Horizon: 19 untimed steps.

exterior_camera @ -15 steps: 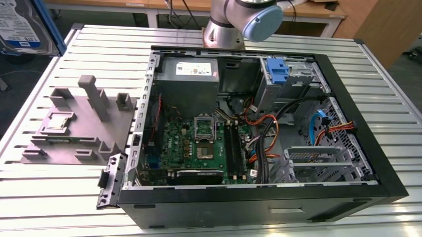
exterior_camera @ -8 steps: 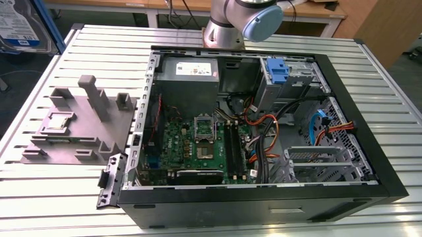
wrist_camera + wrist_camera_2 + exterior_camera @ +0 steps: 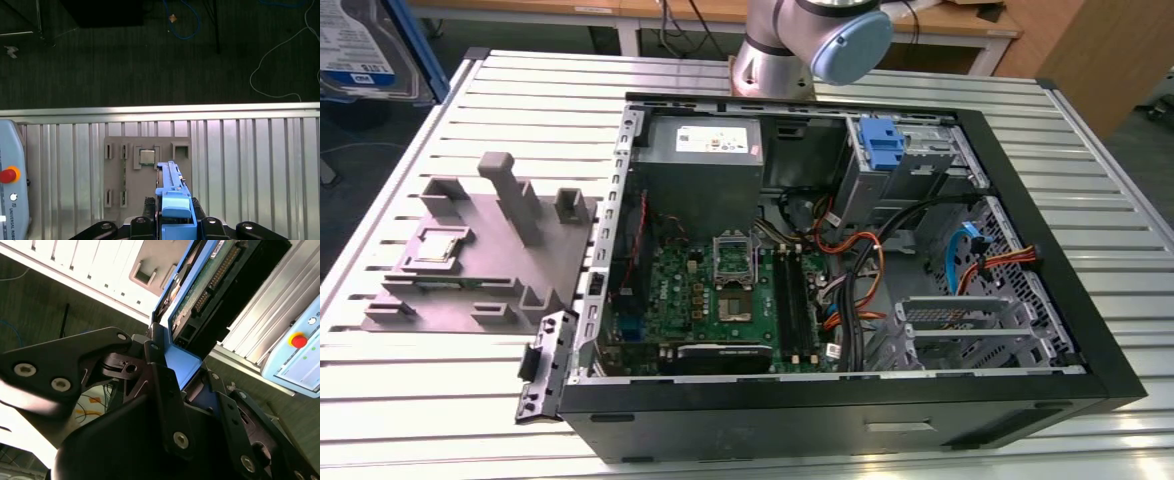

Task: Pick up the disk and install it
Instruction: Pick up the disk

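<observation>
We see the gripper [image 3: 182,372] pinching the blue-framed disk [image 3: 200,295], green underside exposed; the first wrist view adds a grey fixture [image 3: 115,170] beyond it on the table [image 3: 250,165].

**Disk half seen, arm cropped.**
In the second wrist view your flat silver-grey disk [image 3: 200,295] in its blue plastic bracket runs off the picture's edge, far face hidden. In the first wrist view it stands edge-on [image 3: 172,197], near end buried between the black metal gripper [image 3: 172,222] links; where pads meet bracket, you can't tell. It covers part of the grey slotted fixture plate [image 3: 120,170]. The exterior view crops the grey robot arm [image 3: 814,40] above its blue-capped joint.
</observation>
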Each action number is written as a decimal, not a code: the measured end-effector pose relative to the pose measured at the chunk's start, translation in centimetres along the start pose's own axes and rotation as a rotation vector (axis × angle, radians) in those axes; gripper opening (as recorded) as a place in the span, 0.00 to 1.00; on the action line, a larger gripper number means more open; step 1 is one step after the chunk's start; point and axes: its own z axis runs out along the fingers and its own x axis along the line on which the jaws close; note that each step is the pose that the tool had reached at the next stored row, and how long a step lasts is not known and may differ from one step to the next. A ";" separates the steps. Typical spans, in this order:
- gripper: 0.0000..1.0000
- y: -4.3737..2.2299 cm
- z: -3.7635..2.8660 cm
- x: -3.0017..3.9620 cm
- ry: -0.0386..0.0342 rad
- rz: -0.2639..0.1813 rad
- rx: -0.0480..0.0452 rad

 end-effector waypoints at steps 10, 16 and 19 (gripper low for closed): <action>0.37 0.01 -0.69 -0.01 0.0011 0.000 0.0000; 0.37 0.01 -0.93 -0.02 0.0013 0.000 0.0002; 0.37 0.01 -1.08 -0.02 0.0015 0.000 0.0000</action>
